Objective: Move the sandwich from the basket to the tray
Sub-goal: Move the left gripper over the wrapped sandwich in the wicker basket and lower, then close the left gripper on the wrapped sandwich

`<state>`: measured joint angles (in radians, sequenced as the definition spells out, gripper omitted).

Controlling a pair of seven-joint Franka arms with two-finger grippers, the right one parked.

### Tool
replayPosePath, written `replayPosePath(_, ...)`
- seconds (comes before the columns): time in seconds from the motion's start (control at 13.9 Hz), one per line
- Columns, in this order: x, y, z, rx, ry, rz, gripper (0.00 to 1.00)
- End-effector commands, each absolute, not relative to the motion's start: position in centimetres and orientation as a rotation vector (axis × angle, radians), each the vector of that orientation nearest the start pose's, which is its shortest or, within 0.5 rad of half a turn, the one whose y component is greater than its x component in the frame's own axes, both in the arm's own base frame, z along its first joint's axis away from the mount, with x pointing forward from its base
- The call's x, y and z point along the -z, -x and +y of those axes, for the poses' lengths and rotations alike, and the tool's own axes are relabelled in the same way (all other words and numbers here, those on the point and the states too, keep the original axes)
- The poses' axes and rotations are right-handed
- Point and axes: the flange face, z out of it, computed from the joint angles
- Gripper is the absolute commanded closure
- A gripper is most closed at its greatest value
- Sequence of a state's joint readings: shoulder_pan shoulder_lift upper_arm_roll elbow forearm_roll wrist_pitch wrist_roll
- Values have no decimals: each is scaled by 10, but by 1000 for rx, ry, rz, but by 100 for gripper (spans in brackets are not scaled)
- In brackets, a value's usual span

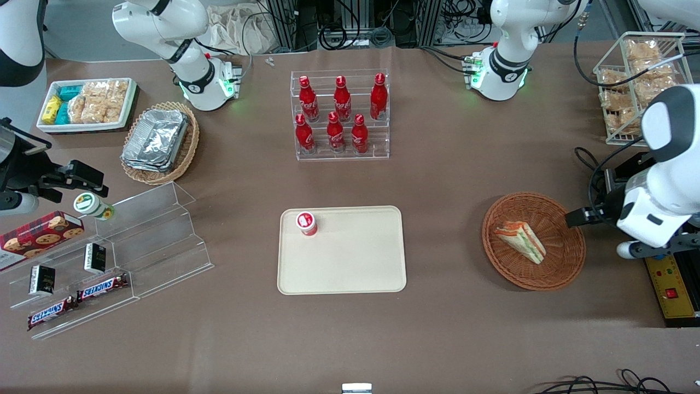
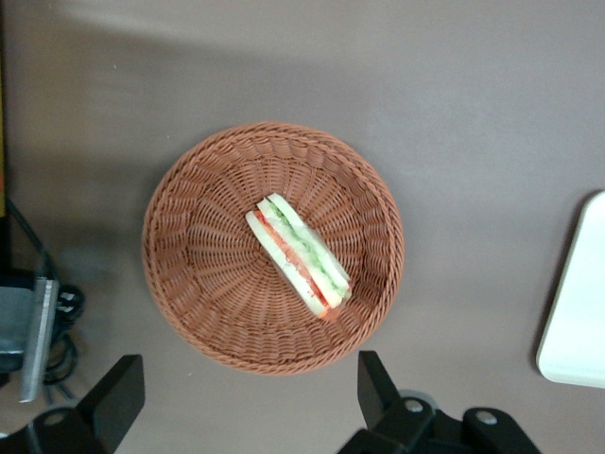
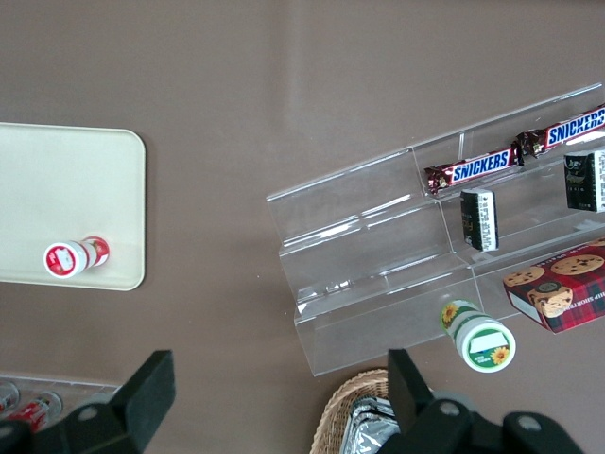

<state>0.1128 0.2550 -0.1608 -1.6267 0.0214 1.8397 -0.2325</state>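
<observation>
gripper [image 2: 246, 397] above basket [image 2: 189, 284], fingers spread, small bottle [image 1: 307, 223] on tray [image 1: 355, 262] corner

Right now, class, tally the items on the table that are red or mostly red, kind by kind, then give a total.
Red cola bottles in the clear rack: 6
Red-and-white cup on the tray: 1
Red cookie box: 1
Total: 8
The gripper hangs open over the basket, empty.

Robot lab, mock shop, cables [image 1: 350, 27], snack racks [image 1: 109, 257]
</observation>
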Motion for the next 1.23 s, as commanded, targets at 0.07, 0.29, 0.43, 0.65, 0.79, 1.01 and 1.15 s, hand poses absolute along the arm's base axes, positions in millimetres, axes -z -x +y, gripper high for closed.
replayPosePath(0.07,-429,-621,-43,-55,3110,-409,0)
replayPosePath(0.29,-402,-616,-44,-128,3094,-466,0)
replayPosePath(0.43,-380,-611,-41,-171,3080,-507,0)
replayPosePath(0.65,-346,-617,-39,-190,3024,-807,0)
replayPosePath(0.79,-332,-620,-40,-185,2988,-933,0)
replayPosePath(1.01,-311,-625,-43,-166,2950,-1070,0)
replayPosePath(1.15,-295,-620,-44,-148,2936,-1118,0)
